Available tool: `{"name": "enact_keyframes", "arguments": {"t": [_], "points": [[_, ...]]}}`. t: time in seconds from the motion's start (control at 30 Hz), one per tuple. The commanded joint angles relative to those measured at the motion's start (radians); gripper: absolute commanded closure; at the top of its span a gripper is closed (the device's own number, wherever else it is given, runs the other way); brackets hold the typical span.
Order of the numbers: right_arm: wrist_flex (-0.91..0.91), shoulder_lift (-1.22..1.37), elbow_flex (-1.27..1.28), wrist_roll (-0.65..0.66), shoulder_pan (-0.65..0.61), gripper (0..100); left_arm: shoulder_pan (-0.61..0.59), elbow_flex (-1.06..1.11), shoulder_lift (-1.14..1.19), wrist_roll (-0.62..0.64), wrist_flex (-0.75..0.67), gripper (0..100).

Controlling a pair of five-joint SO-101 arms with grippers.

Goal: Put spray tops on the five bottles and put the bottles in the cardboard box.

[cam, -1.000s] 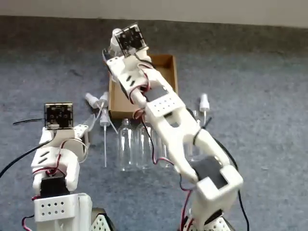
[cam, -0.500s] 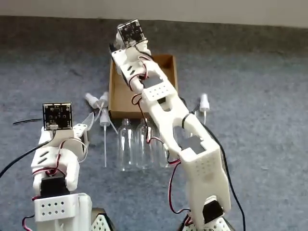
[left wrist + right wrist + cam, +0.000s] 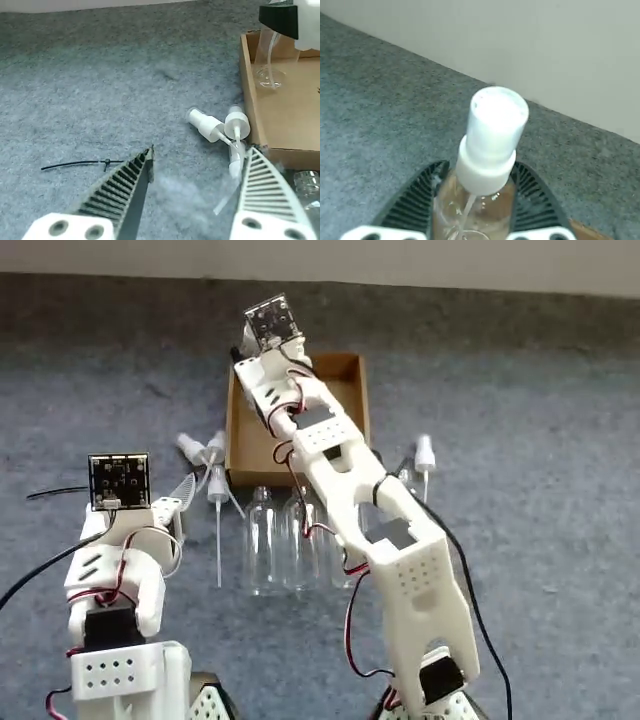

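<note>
My right gripper (image 3: 479,170) is shut on a clear bottle (image 3: 470,210) that carries a white spray top (image 3: 492,135). It holds the bottle upright at the far left corner of the cardboard box (image 3: 355,365). In the left wrist view the bottle's base (image 3: 269,77) is at or just above the box floor; I cannot tell whether they touch. Four clear bottles (image 3: 263,540) lie in front of the box, partly under the right arm. My left gripper (image 3: 201,150) is open and holds nothing, a little short of three loose spray tops (image 3: 205,122). Another spray top (image 3: 425,452) lies right of the box.
The box's side wall (image 3: 248,85) stands just beyond the loose spray tops. A thin black cable tie (image 3: 82,162) lies on the grey carpet left of my left gripper. The right arm (image 3: 340,470) spans the box and the bottle row.
The right arm has stretched out flatter over the box, taking the capped bottle down toward the far left corner. The left arm has not moved.
</note>
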Motion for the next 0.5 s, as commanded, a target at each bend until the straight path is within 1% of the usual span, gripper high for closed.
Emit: {"name": "enact_keyframes", "arguments": {"t": [0.0,0.37,0.47], "points": [[-0.018,-0.010,-0.051,0.008,0.012,98.8,-0.010,-0.007,-0.010,-0.008,-0.020,73],[-0.019,-0.008,-0.051,0.012,0.012,98.6,-0.010,-0.007,-0.010,-0.008,-0.020,73],[-0.019,-0.008,-0.051,0.009,0.012,94.7,-0.010,-0.007,-0.008,-0.008,-0.020,73]]}}
